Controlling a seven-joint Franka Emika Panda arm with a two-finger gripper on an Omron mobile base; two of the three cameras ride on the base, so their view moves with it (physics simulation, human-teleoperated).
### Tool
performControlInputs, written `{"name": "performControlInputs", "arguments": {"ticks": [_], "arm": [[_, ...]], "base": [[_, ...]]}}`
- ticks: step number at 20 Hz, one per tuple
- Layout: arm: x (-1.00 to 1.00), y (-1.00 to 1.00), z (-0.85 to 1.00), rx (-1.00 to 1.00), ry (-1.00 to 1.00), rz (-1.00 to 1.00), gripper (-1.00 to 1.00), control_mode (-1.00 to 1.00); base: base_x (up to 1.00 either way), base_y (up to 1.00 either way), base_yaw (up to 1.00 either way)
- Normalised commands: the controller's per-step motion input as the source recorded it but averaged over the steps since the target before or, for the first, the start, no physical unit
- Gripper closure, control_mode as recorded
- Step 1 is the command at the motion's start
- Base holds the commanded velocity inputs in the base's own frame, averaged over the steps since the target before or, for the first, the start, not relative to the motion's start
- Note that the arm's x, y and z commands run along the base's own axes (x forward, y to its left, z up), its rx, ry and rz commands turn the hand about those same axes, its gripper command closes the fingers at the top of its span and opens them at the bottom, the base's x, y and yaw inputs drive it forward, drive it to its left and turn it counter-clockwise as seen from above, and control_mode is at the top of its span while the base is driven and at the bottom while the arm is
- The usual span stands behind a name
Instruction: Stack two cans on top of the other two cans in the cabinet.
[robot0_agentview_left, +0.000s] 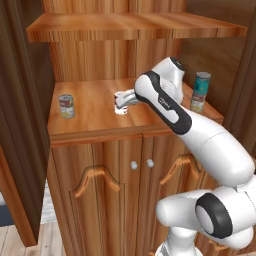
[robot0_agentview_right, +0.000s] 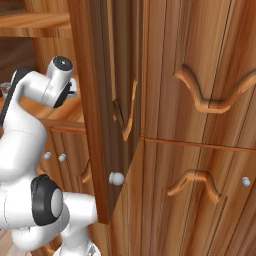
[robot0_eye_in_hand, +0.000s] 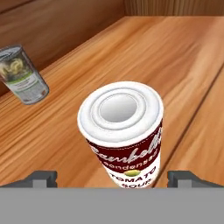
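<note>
On the cabinet (robot0_agentview_left: 95, 134) shelf, a dark red and white soup can (robot0_eye_in_hand: 124, 135) stands upright in front of my hand. My gripper (robot0_eye_in_hand: 114, 179) is open, with one fingertip on each side of the can and clear of it. In the left base view my gripper (robot0_agentview_left: 121, 102) hovers over the shelf's middle and the arm hides most of that can. A can with a red, white and yellow label and grey lid (robot0_agentview_left: 66, 106) (robot0_eye_in_hand: 24, 75) stands at the shelf's left. At the right, the teal can (robot0_agentview_left: 202, 81) sits on top of a pale yellowish can (robot0_agentview_left: 198, 103).
An upper shelf (robot0_agentview_left: 135, 27) overhangs the work shelf. Two lower doors with round silver knobs (robot0_agentview_left: 134, 164) are shut. An open cabinet door (robot0_agentview_right: 95, 125) stands close to the arm's right and blocks the right base view of the shelf.
</note>
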Motion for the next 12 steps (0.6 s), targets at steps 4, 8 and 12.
{"name": "performControlInputs", "arguments": {"ticks": [4, 8, 12], "arm": [[0.17, 0.12, -0.03, 0.00, -0.01, 0.00, -1.00, -1.00], [0.10, 0.07, -0.06, 0.00, 0.00, 0.00, -1.00, -1.00], [0.02, 0.11, -0.11, 0.00, -0.03, 0.00, -1.00, -1.00]], "base": [[0.00, 0.00, 0.00], [0.00, 0.00, 0.00], [0.00, 0.00, 0.00]]}}
